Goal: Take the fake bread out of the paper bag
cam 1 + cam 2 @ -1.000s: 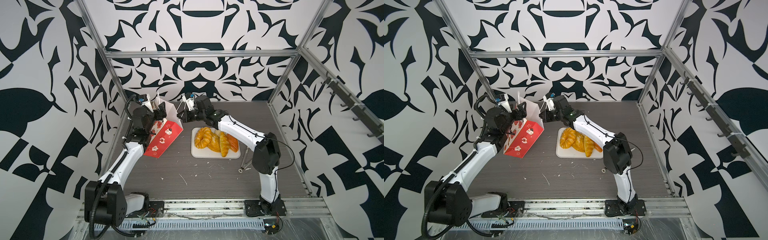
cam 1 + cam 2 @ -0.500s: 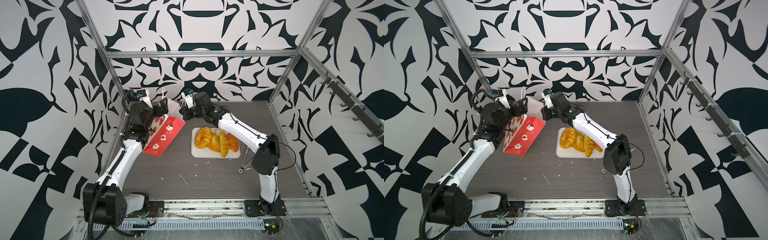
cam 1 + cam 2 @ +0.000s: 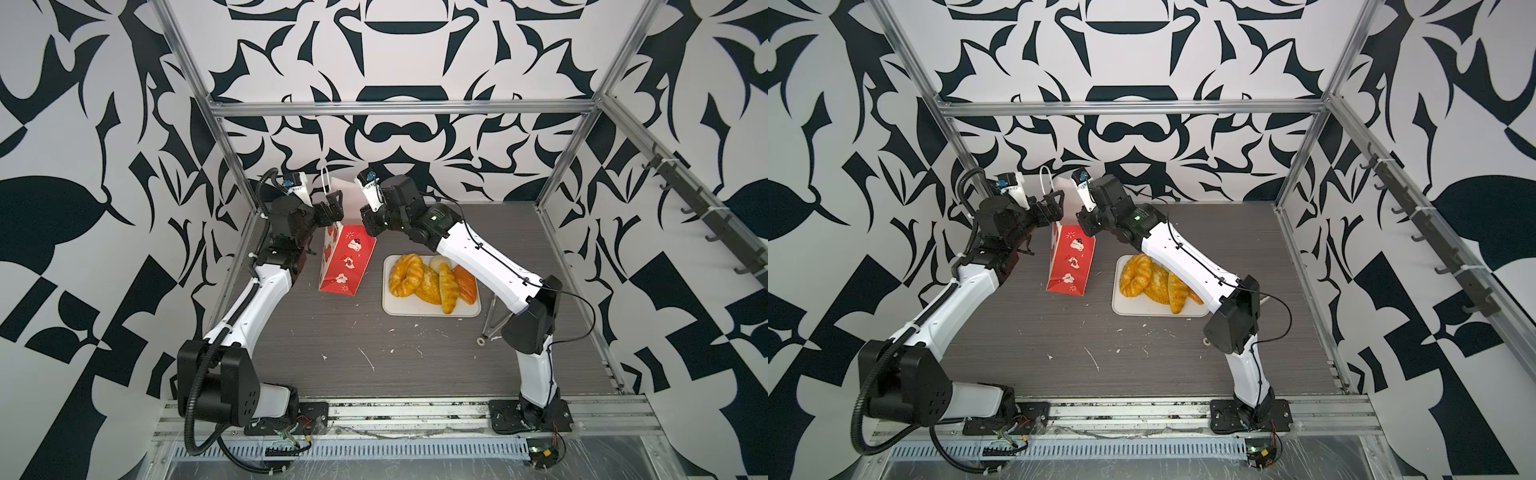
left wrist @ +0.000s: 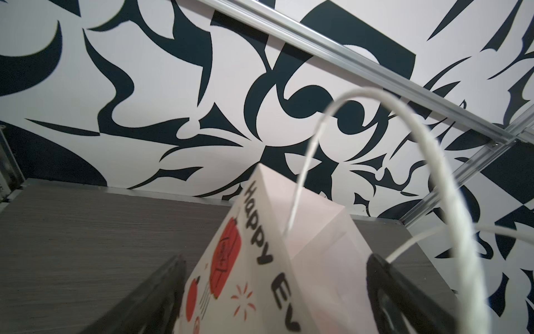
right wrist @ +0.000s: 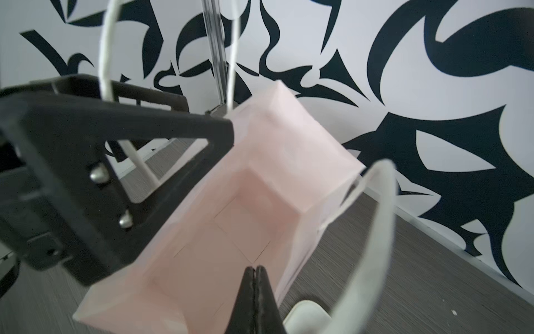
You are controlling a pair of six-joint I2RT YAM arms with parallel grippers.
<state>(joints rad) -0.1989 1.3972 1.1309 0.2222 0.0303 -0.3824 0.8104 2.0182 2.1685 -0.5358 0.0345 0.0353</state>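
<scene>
On the flat white rectangular tray (image 3: 395,307), which lies on the grey wood-grain table (image 3: 374,374), all 5 pieces of fake bread are laid close together. A golden twisted ring (image 3: 405,275) is placed at the tray's edge nearest the bag. A yellow-orange flaky piece (image 3: 428,286) and a golden croissant (image 3: 446,291) are set beside it, and an orange-brown oblong loaf (image 3: 466,283) lies towards the opposite edge. A small pale cream round bun (image 3: 439,262) is seen at the tray's far edge, close under the right arm.

Just beside the tray, on the left arm's side and not touching it, the tall narrow red paper bag (image 3: 347,266) with white cartoon pictures is held up at a tilt, its base off the table. In the right wrist view its pale inside is shown down to the folded bottom.

The left fingers (image 4: 161,300) are spread wide, with a top corner of the bag between them, and a white cord handle (image 4: 375,94) arches above. The right fingers (image 5: 251,300) are pressed together at the bag's rim on the tray side. Whether paper is caught between them cannot be told.
</scene>
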